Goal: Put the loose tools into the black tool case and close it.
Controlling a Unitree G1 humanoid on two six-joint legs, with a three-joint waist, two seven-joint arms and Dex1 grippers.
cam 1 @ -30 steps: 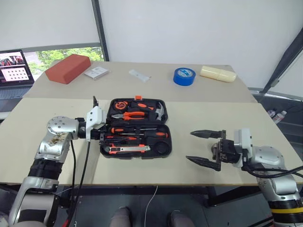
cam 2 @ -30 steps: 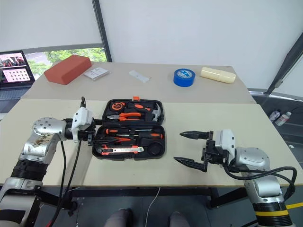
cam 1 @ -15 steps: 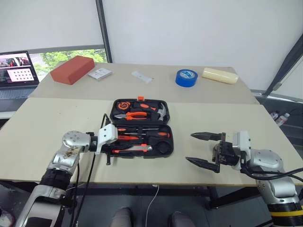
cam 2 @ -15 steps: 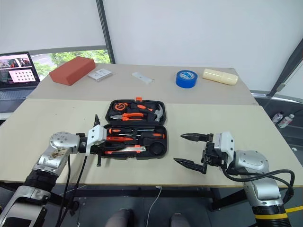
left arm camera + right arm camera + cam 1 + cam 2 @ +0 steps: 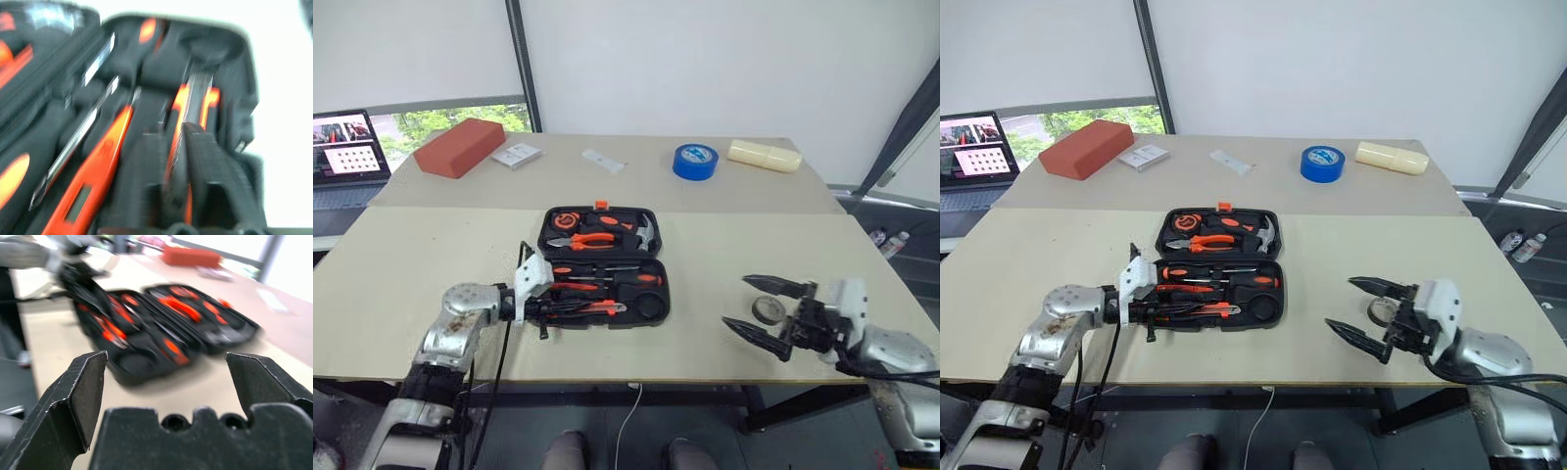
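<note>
The black tool case [image 5: 658, 262] lies open at the middle of the table. Two screwdrivers [image 5: 607, 269] rest in slots of its near half, and the utility knife [image 5: 595, 307] lies along its near edge. My left gripper [image 5: 551, 305] reaches in from the case's left. Its fingers [image 5: 215, 181] stand slightly apart on either side of the knife [image 5: 180, 107]. The orange tester pen [image 5: 98, 171] lies beside them. My right gripper [image 5: 736, 301] hovers wide open and empty over the table to the right of the case.
Orange-handled pliers [image 5: 589, 240] and a hammer [image 5: 647, 231] sit in the case's far half. At the back of the table are a red block [image 5: 458, 147], a white card [image 5: 517, 154], a blue tape roll [image 5: 693, 159] and a cream block [image 5: 764, 154]. A laptop [image 5: 347, 147] stands far left.
My left gripper has sunk toward the near-left corner of the case, down to the knife. My right gripper has drawn away to the right, still wide open. The camera shifted a little.
</note>
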